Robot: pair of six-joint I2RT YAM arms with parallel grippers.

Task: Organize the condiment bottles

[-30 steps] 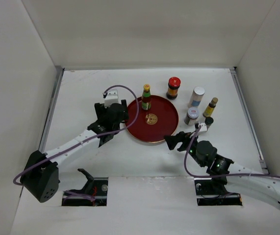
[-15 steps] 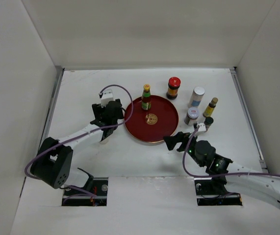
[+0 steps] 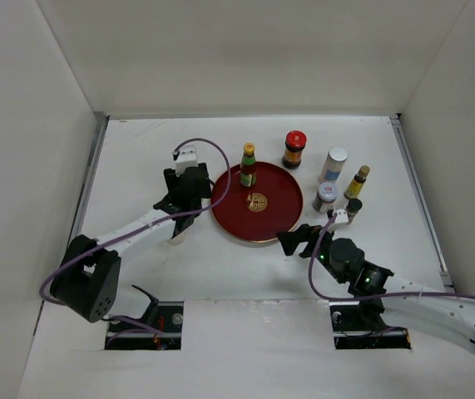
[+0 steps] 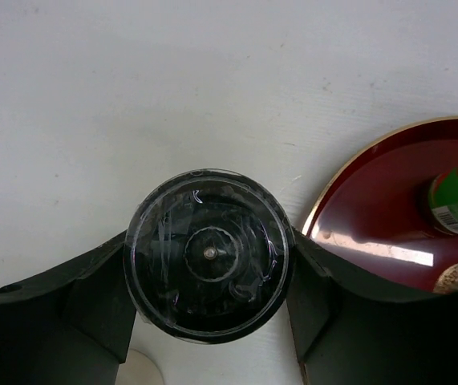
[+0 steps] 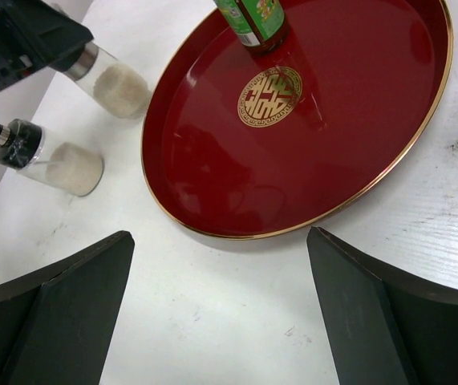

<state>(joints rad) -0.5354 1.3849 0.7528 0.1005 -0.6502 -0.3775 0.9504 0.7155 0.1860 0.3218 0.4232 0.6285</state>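
Now that my left jaws have narrowed from wide onto the black-capped shaker (image 4: 208, 255), pressing its cap from both sides, I judge the grasp made. It stands on the counter (image 4: 172, 80) just left of the red tray (image 5: 349, 120), ready to lift in beside the green-labelled bottle (image 5: 254, 18). My right jaws gape wide and empty at the tray's near rim. Other bottles (image 3: 331, 165) wait right of it.
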